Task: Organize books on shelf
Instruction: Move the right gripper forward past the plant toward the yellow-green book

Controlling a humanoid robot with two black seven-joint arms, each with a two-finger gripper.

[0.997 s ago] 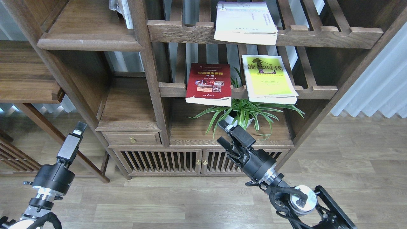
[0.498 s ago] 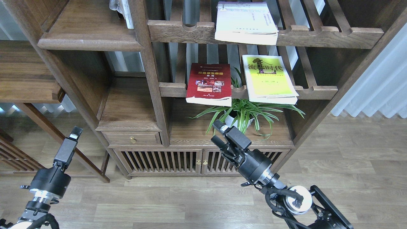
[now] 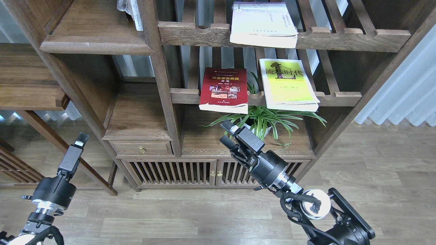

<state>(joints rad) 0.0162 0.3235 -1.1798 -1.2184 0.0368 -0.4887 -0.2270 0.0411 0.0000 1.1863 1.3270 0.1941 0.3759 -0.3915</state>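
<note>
So the three books are all lying flat on the slatted racks, long axes running front to back with the near ends hanging over the notched front rails. The dark red book [image 3: 223,89] sits at the left end of the lower rack's front rail, title end pointing toward the back. The lime-yellow book [image 3: 287,84] is near that rail's right end, a small gap from the red one, angled slightly with its near end to the right. The white-lavender book [image 3: 263,23] is up on the higher rack, over the middle of its front rail.

The solid plank shelf [image 3: 95,44] is at upper left.

Right hand [image 3: 227,135] holds nothing, fingers a little apart, hovering in front of the spider plant [image 3: 264,119]. Compared to a second ago it's slid left and a bit up. Left hand [image 3: 81,139] is low at the left; can't tell if it's open, and it's dropped slightly. Books haven't budged.
</note>
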